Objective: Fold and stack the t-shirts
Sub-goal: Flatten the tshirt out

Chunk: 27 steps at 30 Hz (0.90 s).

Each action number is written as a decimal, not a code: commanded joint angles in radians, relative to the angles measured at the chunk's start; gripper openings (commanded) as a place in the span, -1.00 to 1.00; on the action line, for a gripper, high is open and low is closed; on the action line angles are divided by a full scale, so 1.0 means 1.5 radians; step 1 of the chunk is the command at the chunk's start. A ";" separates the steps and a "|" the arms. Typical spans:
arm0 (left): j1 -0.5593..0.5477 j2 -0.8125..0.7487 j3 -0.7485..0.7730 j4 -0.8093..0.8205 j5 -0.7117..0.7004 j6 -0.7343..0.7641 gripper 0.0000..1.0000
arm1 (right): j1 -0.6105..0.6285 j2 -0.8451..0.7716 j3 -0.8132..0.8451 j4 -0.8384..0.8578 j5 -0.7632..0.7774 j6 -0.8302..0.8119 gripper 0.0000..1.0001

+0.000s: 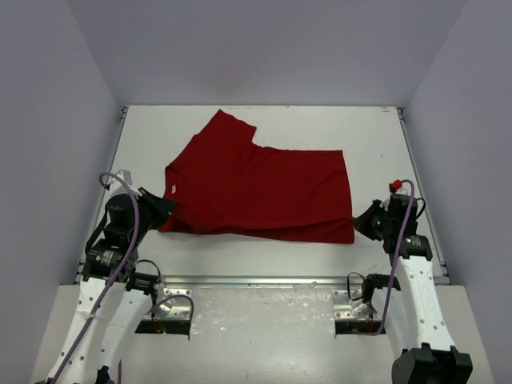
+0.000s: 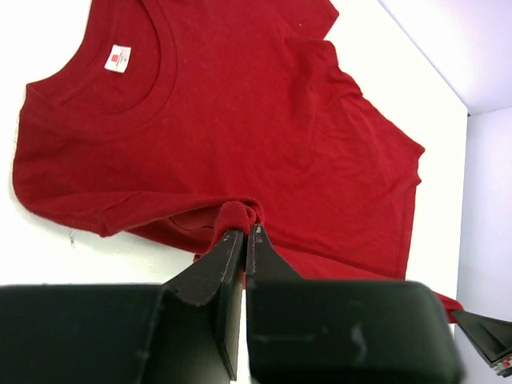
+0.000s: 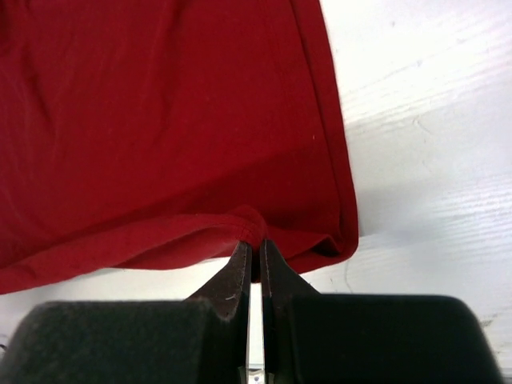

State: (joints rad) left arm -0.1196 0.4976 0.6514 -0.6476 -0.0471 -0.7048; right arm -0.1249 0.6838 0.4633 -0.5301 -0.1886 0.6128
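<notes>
The deep-red t-shirt lies on the white table, collar to the left, hem to the right, one sleeve pointing to the back. My left gripper is shut on a bunch of the t-shirt's near edge by the collar side; in the left wrist view the t-shirt fills the frame and the gripper pinches a fold. My right gripper is shut on the near right corner; in the right wrist view the gripper pinches the hem of the t-shirt.
The white table is walled by grey panels at the left, back and right. A metal rail runs along its near edge between the arm bases.
</notes>
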 commanded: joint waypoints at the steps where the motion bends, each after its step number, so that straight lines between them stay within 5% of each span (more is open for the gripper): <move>1: -0.006 -0.021 0.043 -0.031 0.005 -0.003 -0.99 | -0.004 -0.035 -0.008 -0.005 -0.012 0.032 -0.97; 11: -0.006 -0.011 0.162 -0.047 -0.031 0.037 -0.99 | -0.004 -0.058 0.069 -0.051 -0.066 -0.006 -0.98; 15: -0.005 0.228 0.349 0.002 -0.078 0.075 -0.99 | -0.003 0.085 0.304 -0.052 -0.026 -0.029 -0.97; 18: -0.006 0.362 0.642 -0.009 -0.091 0.097 -0.99 | -0.003 0.215 0.534 -0.101 -0.023 -0.042 -0.98; 27: -0.006 0.681 1.221 0.054 0.012 0.248 -0.99 | -0.004 0.593 1.195 -0.190 -0.074 -0.074 -0.98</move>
State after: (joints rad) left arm -0.1238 1.4883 2.2894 -0.6483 -0.0826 -0.4255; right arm -0.1280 1.4467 2.0632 -0.7364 -0.2813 0.5331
